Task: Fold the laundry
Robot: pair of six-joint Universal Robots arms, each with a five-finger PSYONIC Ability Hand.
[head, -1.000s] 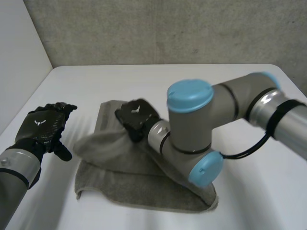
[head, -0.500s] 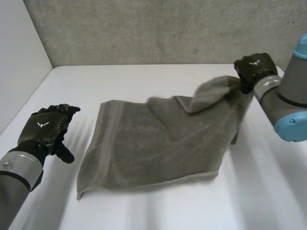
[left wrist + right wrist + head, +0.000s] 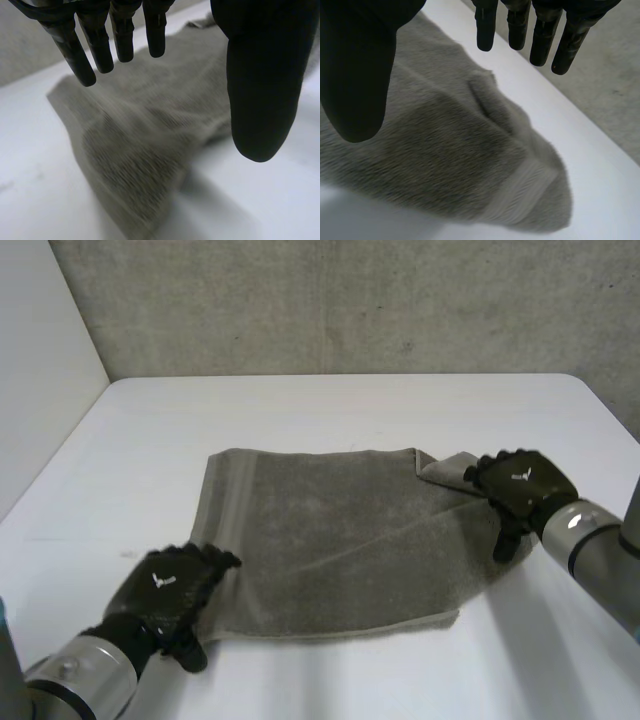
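— Where does the towel (image 3: 330, 540) lie?
— Spread on the white table (image 3: 330, 410); its far right corner is rumpled.
— And the hands?
— The left hand (image 3: 170, 585) is over the near left corner, fingers straight, holding nothing; the right hand (image 3: 522, 485) is over the rumpled corner, fingers spread, likewise empty.

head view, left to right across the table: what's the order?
left hand at the towel's near corner → grey towel spread flat → right hand at the towel's far corner
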